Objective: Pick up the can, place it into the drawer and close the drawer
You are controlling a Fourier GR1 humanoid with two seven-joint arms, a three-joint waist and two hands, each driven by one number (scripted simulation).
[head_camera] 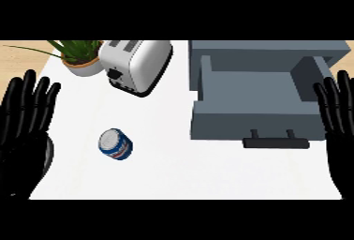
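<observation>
Nothing of the task looks begun: the can (115, 144) stands upright and untouched on the white surface (207, 173), at about eight o'clock from the view's middle, well apart from both hands. The drawer (249, 105) sits at about two o'clock, pulled open out of its grey cabinet (269, 47), its inside showing nothing in it and its dark handle (275, 142) facing the near edge. The left hand (24, 126) shows at nine o'clock along the view's left edge, fingers straight and spread, pointing up, holding nothing; it is resting. The right hand (339, 122) shows at three o'clock along the right edge, likewise spread and holding nothing, just beside the drawer's right wall. A toaster (135, 63) and a potted plant (79, 56) stand at eleven o'clock, beyond the can and clear of the way between can and drawer. The step in hand, as I judge it, is the first one, the reach for the can. The left hand is the nearer, so the next move likely calls for it to come in from the can's nine o'clock side and curl round the can's wall, then lift and carry it toward three o'clock, high enough to clear the drawer's front panel before lowering it inside.
</observation>
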